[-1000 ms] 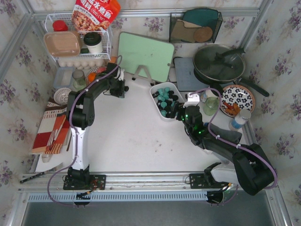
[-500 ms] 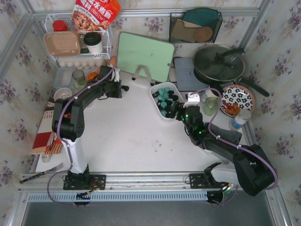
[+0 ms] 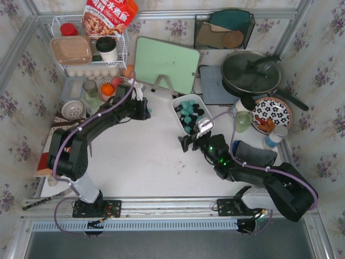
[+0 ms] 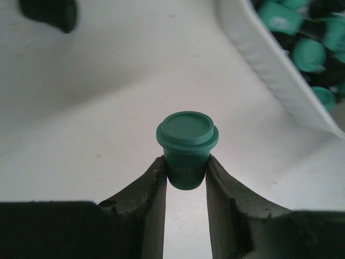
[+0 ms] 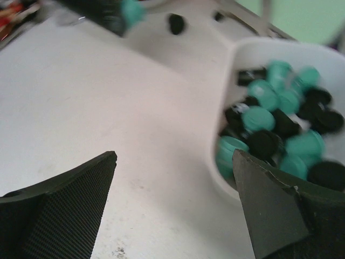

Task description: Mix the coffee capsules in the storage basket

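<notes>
Left claw point(image 4: 185, 163) pinches a teal capsule point(image 4: 187, 132) by its tapered body, the flat flanged end pointing away from the wrist, left of the basket point(image 4: 269, 59). Right claw point(image 5: 173, 157) gapes wide and empty at the basket's near end. The smooth white plastic tub, its long axis running away from the arms, holds teal and black capsules point(image 5: 259, 118).

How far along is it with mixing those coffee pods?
Mostly done, it seems: teal and black capsules already lie jumbled together in the storage basket. In hand: the left pincer grips one teal capsule beside the basket. Left: dropping it in, and the black capsule still on the table; the right pincer is open and empty.
</notes>
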Controlling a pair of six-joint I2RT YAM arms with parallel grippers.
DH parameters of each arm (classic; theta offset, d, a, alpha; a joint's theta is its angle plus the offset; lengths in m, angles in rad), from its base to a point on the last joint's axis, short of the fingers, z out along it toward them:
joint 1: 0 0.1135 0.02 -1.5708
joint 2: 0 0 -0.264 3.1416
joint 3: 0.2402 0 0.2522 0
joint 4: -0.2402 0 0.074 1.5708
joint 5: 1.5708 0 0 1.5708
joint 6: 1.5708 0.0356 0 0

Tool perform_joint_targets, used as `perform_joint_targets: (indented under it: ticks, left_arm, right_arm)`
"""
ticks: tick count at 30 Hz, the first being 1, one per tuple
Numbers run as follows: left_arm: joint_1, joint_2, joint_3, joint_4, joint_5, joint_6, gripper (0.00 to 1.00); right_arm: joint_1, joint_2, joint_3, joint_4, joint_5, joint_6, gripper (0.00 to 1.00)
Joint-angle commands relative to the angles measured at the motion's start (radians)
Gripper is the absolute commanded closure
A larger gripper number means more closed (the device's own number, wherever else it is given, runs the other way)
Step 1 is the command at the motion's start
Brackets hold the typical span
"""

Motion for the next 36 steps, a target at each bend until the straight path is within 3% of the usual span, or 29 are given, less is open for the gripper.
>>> perform_joint_targets:
  ticks: [1,7,13,16,19,23,26,30,36]
  left_arm:
    - [-0.078,-0.096,-0.084,0.047,0.018,-0.017,1.0]
    - [-0.172,-0.259,-0.267,0.1,0.038,-0.037,1.0]
    - [-0.256,-0.401,-0.426,0.167,0.036,0.037,1.0]
    - [-0.278,-0.472,-0.505,0.232,0.048,0.061,1.0]
    - [-0.307,-0.546,-0.575,0.319,0.012,0.093,1.0]
    - [-0.317,-0.605,-0.628,0.419,0.013,0.195,0.97]
    - [-0.327,-0.619,-0.708,0.608,0.045,0.309,0.96]
    - [-0.332,-0.606,-0.799,0.833,0.12,0.483,0.97]
    - [-0.34,-0.582,-0.787,0.84,0.15,0.538,0.99]
  right_arm:
    - [0.151,0.077,-0.056,0.345,-0.073,-0.388,0.04]
    - [0.222,0.19,-0.178,0.72,-0.046,-0.604,0.05]
    - [0.227,0.139,-0.211,0.812,-0.066,-0.497,0.08]
    - [0.227,0.001,-0.162,0.617,-0.086,-0.393,0.11]
    - [0.227,-0.111,-0.03,0.219,-0.071,-0.252,0.12]
    - [0.225,-0.146,0.105,-0.097,-0.034,-0.093,0.12]
    - [0.223,-0.146,0.197,-0.297,-0.039,0.024,0.14]
    - [0.212,-0.163,0.265,-0.447,-0.052,0.129,0.14]
    - [0.172,-0.134,0.316,-0.547,-0.193,0.26,0.17]
